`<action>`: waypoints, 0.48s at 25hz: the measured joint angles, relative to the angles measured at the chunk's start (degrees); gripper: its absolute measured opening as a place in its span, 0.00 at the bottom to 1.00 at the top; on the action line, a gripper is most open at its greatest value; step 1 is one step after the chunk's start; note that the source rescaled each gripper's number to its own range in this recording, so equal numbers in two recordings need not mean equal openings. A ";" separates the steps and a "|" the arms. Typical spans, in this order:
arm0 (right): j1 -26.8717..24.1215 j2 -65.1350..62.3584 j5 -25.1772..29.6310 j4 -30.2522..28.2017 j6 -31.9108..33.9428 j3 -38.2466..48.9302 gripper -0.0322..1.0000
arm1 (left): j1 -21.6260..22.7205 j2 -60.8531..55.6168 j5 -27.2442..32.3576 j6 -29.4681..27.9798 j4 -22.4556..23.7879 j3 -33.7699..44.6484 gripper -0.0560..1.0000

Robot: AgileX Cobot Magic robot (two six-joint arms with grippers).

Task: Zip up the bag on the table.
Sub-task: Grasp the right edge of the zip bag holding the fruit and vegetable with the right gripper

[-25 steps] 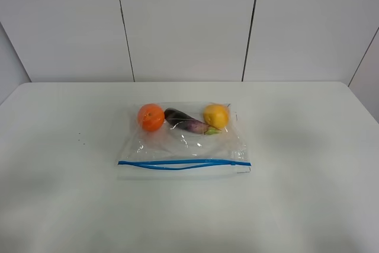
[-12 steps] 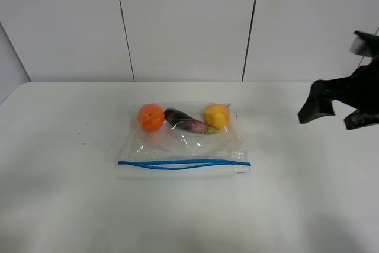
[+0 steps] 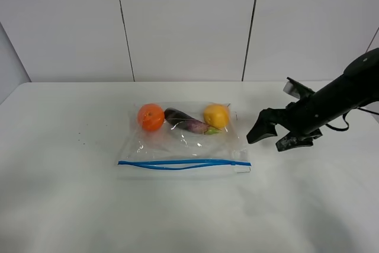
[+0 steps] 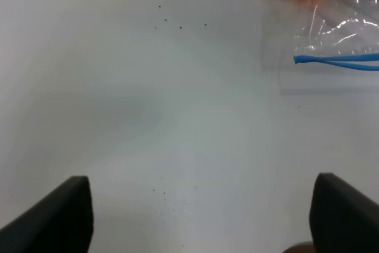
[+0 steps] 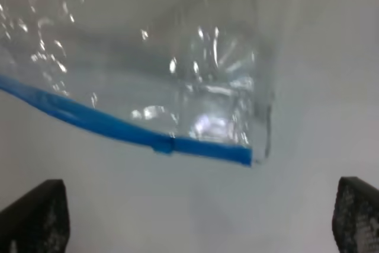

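Backdrop: white wall panels (image 3: pixel 183 22) with dark seams stand behind the table's far edge.
Table (image 3: pixel 71 205): white and matte; a few dark specks (image 3: pixel 80 140) lie left of the bag.
Bag (image 3: pixel 183 143): lies flat near the table's middle, with the blue strip (image 3: pixel 183 163) along its near edge.
Contents: orange (image 3: pixel 151 117), aubergine (image 3: pixel 185 121) and yellow fruit (image 3: pixel 216 115) sit in a row at the far edge, well apart from the strip.
Strip: shows as two blue lines, parted along the left and middle and meeting toward the right end.
In the way: nothing lies between either gripper and the strip.
Right gripper (image 3: pixel 267 140): jaws spread wide and holding nothing. It hangs over the table just right of the bag, level with the bag's lower half. Its wrist view shows the bag's corner and the strip's right end ahead, between the fingers (image 5: pixel 41 214). It does not touch the table.
Left gripper (image 4: pixel 201 217): seen only in its wrist view, jaws wide apart and empty, over bare table. The strip's left end and the orange lie farther ahead.
Open room: broad bare table left, right and in front of the bag, only a narrow band behind it, and the strip sits well back from the near edge.
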 joint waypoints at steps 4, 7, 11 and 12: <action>-4.31 5.94 4.24 10.52 -12.01 -0.05 0.98 | 0.00 0.00 0.00 0.00 0.00 0.00 1.00; -7.27 9.58 8.31 13.73 -16.68 -0.09 0.98 | 0.00 0.00 0.00 0.00 0.00 0.00 1.00; -8.54 13.87 12.05 17.80 -21.51 -0.12 0.98 | 0.00 0.00 0.00 0.00 0.00 0.00 1.00; -8.48 14.49 12.81 18.48 -22.40 -0.12 0.98 | 0.00 0.00 0.00 0.00 0.00 0.00 1.00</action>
